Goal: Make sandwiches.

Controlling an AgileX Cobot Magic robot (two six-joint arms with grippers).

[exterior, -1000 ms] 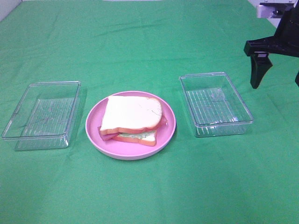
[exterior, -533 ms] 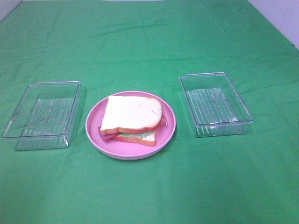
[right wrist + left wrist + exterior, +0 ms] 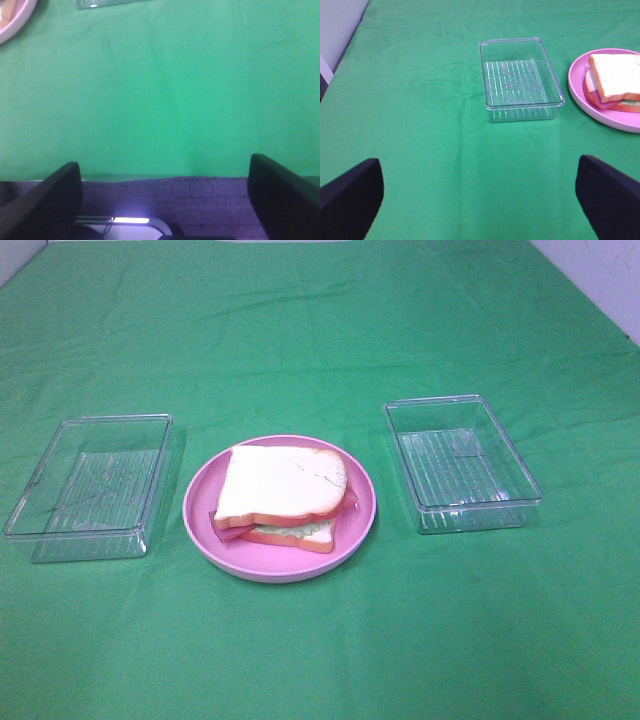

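A: How far along was it?
B: The sandwich (image 3: 283,496) sat fully stacked on the pink plate (image 3: 364,525); both trays were empty.
A: And the arms?
B: Left gripper (image 3: 480,192) and right gripper (image 3: 165,195) gaped wide, holding nothing.

sandwich (image 3: 283,496) | assembled, top bread slightly askew | lying on pink plate (image 3: 362,525)

Green cloth (image 3: 320,330) bare front and back. Mid-row blocked: left tray (image 3: 90,485), pink plate (image 3: 205,530) with sandwich (image 3: 285,495), right tray (image 3: 462,462). Narrow gaps between them.
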